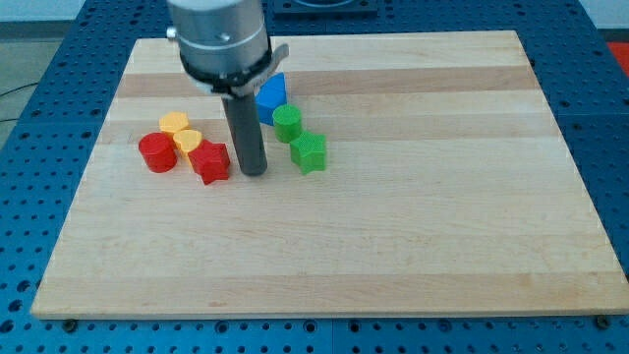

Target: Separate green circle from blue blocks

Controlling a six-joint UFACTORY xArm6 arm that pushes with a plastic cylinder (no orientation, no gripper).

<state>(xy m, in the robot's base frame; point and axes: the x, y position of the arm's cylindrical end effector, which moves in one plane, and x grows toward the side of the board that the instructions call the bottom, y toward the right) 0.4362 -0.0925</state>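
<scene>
The green circle [287, 123] sits on the wooden board [393, 216], touching the lower right side of a blue block [271, 95] whose left part is hidden behind the arm. A green star [309, 151] lies just below and right of the circle. My tip [254, 171] rests on the board to the lower left of the green circle, between the red star [209, 161] and the green star, touching neither green block.
A red circle [157, 152] lies at the left. Two yellow blocks [174, 123] [188, 143] sit between it and the red star. The arm's grey body [218, 39] hangs over the board's top left. A blue perforated table [600, 118] surrounds the board.
</scene>
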